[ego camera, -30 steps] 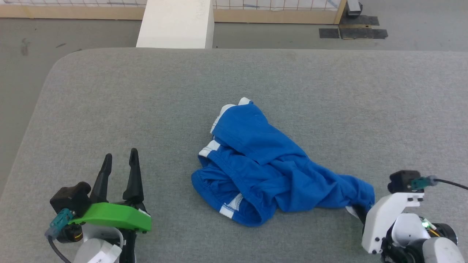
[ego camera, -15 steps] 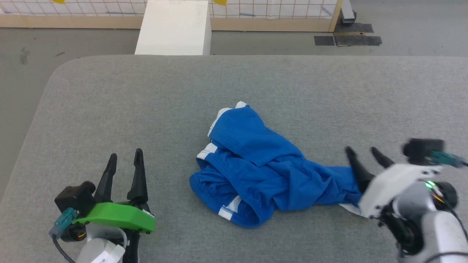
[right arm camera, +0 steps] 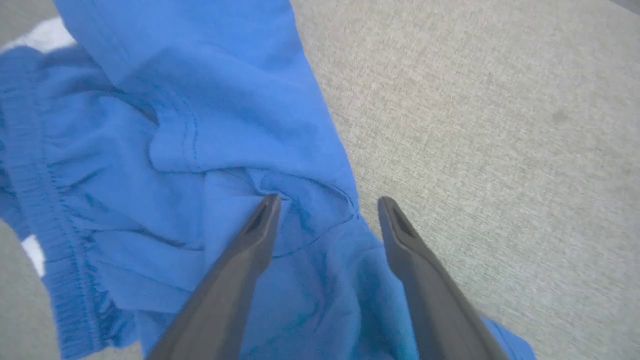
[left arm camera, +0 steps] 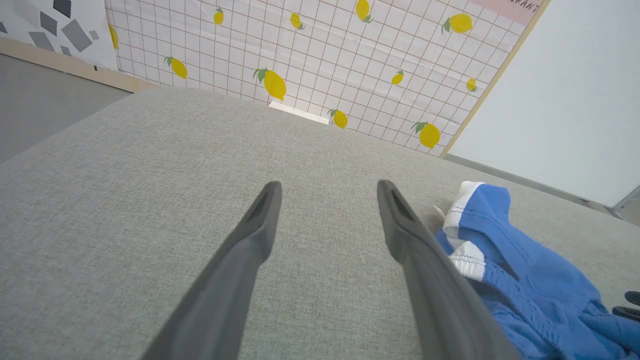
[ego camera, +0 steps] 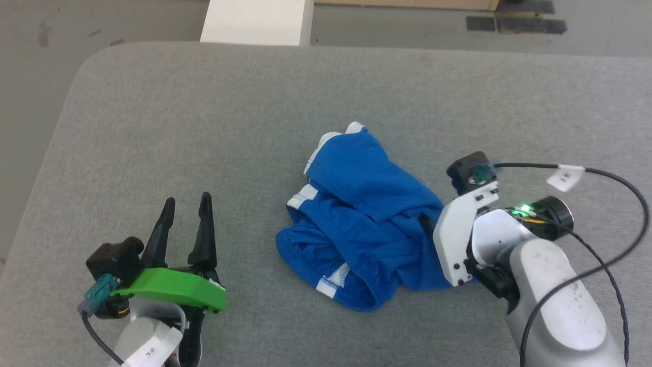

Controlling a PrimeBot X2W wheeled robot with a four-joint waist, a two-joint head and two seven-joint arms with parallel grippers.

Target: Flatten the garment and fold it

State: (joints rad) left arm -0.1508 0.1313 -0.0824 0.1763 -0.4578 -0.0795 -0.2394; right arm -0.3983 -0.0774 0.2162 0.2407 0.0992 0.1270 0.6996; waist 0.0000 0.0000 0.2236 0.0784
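Both grippers have their fingers spread and hold nothing. The left gripper [ego camera: 187, 200] sits toward the table's [ego camera: 204, 102] near left corner, off to the left of the garment [ego camera: 367, 219] and not touching it.

The garment lies bunched around the table's middle, a little toward the near edge. Its waistband [ego camera: 305, 255] gapes at the near left, and white trim [ego camera: 333, 280] shows on the near side and at the far tip.

What has changed is the right gripper [right arm camera: 327, 200]. A second ago it was down at the garment's right-hand tail, fingers hidden behind the wrist. It has since let go and swung in, and its spread fingers now point at a knot of folds just inside the garment's right edge. The head camera has tilted too, so the cloth's shift in that view is no real move; the heap looks much as it did.

My reading: one tug is finished and a fresh grasp is being lined up. Flattening has hardly begun, with layers still lapped over each other, and folding is some way off.
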